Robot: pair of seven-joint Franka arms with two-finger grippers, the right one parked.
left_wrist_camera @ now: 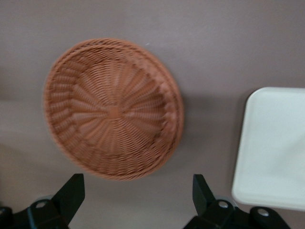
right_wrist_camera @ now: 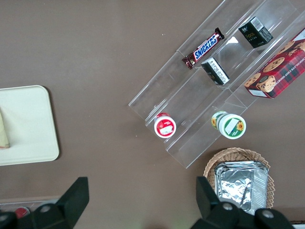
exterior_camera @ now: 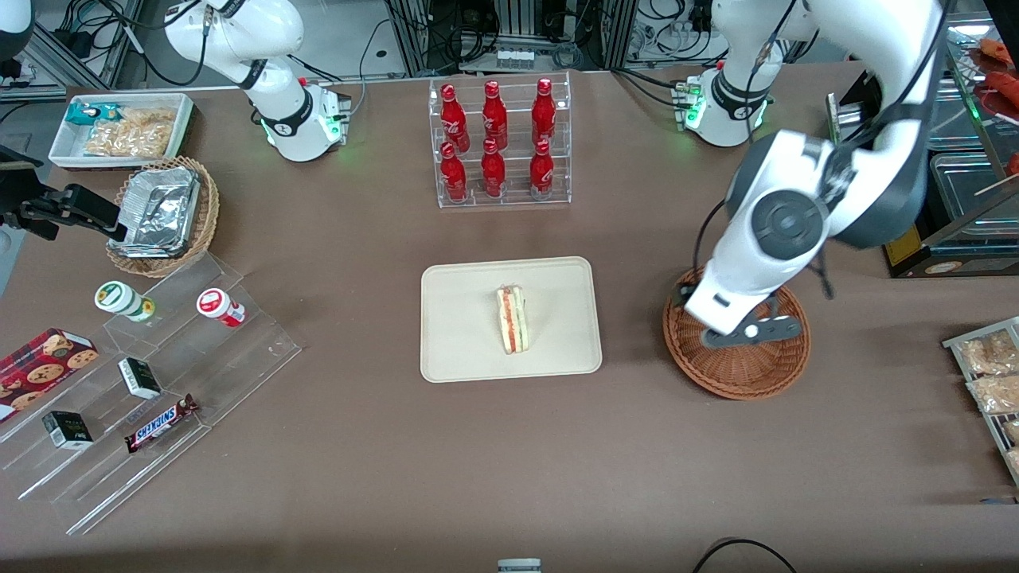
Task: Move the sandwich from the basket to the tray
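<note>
The sandwich (exterior_camera: 512, 320), a pale wedge with red and green layers, lies on the cream tray (exterior_camera: 462, 318) in the middle of the table. The reddish-brown woven basket (exterior_camera: 748, 374) stands beside the tray, toward the working arm's end, and its bowl (left_wrist_camera: 112, 109) holds nothing. My left gripper (exterior_camera: 748, 330) hangs above the basket. In the left wrist view the gripper (left_wrist_camera: 137, 183) is open with only bare table between its black fingers (left_wrist_camera: 71, 191), and a corner of the tray (left_wrist_camera: 274, 148) shows. The right wrist view catches the tray (right_wrist_camera: 28, 126) and a sliver of the sandwich (right_wrist_camera: 3, 131).
A clear rack of red bottles (exterior_camera: 497, 143) stands farther from the front camera than the tray. Toward the parked arm's end are a stepped acrylic shelf with snacks (exterior_camera: 159, 374), a tan basket of foil trays (exterior_camera: 163, 215) and a white bin (exterior_camera: 119, 127). Snack packets (exterior_camera: 987, 374) lie at the working arm's end.
</note>
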